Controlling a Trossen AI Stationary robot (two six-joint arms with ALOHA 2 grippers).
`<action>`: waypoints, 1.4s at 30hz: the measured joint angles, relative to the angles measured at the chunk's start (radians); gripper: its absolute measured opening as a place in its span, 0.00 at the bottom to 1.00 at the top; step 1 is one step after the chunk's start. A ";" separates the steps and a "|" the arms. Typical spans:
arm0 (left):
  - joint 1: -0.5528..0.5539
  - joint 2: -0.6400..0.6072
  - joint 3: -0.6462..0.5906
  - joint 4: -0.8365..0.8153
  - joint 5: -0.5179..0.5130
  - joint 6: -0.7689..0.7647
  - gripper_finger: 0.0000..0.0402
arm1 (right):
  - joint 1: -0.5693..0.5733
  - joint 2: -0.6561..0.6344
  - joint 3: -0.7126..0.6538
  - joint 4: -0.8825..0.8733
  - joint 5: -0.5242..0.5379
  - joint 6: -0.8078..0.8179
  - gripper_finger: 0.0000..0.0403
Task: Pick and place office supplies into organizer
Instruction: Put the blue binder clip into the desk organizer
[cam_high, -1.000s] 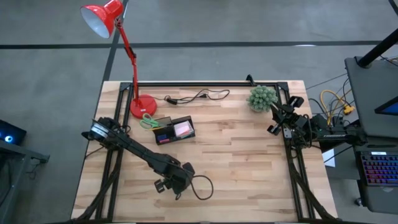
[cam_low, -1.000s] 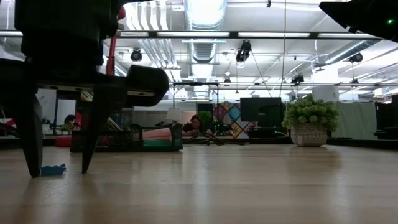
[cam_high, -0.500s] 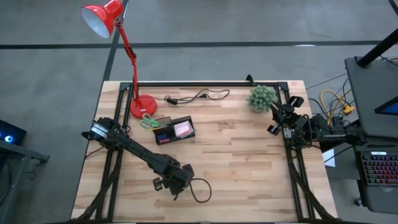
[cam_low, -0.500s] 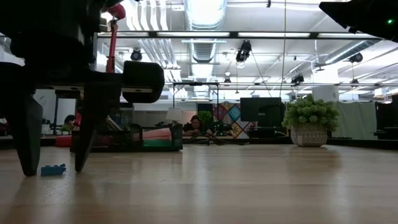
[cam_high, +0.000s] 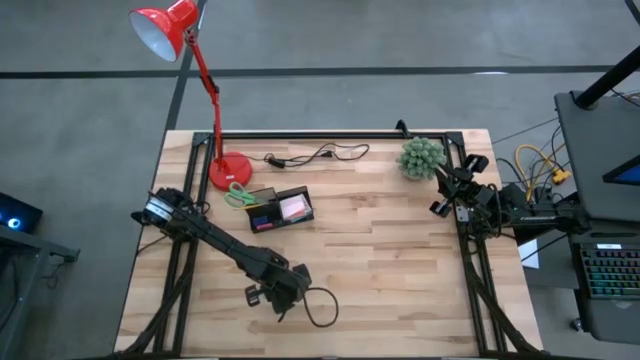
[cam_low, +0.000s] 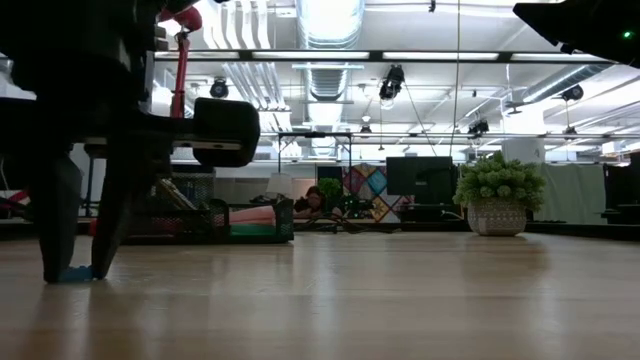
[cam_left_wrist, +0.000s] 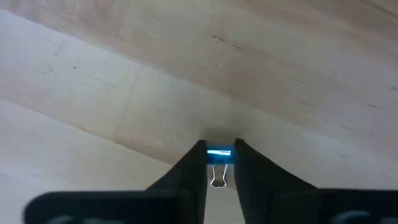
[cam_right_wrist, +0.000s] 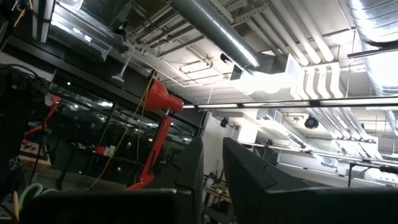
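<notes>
A small blue binder clip (cam_left_wrist: 219, 153) with a wire handle (cam_left_wrist: 216, 179) lies on the wooden table near its front edge, left of centre. My left gripper (cam_left_wrist: 219, 155) points down and is shut on it; the low view shows the same gripper (cam_low: 75, 268) at the tabletop. The black organizer (cam_high: 280, 210) stands farther back, holding a pink pad (cam_high: 293, 207), with green-handled scissors (cam_high: 238, 195) beside it. My right gripper (cam_right_wrist: 212, 152) waits folded at the table's right edge (cam_high: 447, 195), tilted upward, fingers close together with nothing between them. My left gripper pinches the clip's blue body (cam_left_wrist: 219, 153) between its two fingertips (cam_low: 103, 262), which come from above, pointing down. The clip rests on the table, its wire handle lying between the fingers toward the wrist.
A red lamp stands with its base (cam_high: 230, 172) at the back left, a black cable (cam_high: 320, 154) runs along the far edge, and a green plant ball (cam_high: 421, 157) sits at the back right. Bare wood stretches between the clip and the organizer.
My left gripper has sunk to the tabletop and shut: its fingers, which stood wide apart on either side of the blue clip, now close on it. The clip has stayed where it was on the table.
</notes>
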 joint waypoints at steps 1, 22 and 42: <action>0.002 0.004 0.000 0.002 0.002 0.000 0.10 | 0.000 0.000 0.000 0.001 0.000 0.000 0.13; 0.017 -0.044 0.038 -0.014 -0.008 -0.010 0.07 | 0.000 0.000 0.000 0.001 0.000 -0.002 0.13; 0.044 -0.078 0.105 -0.307 -0.330 -0.081 0.08 | 0.000 0.000 0.000 0.001 0.000 0.001 0.13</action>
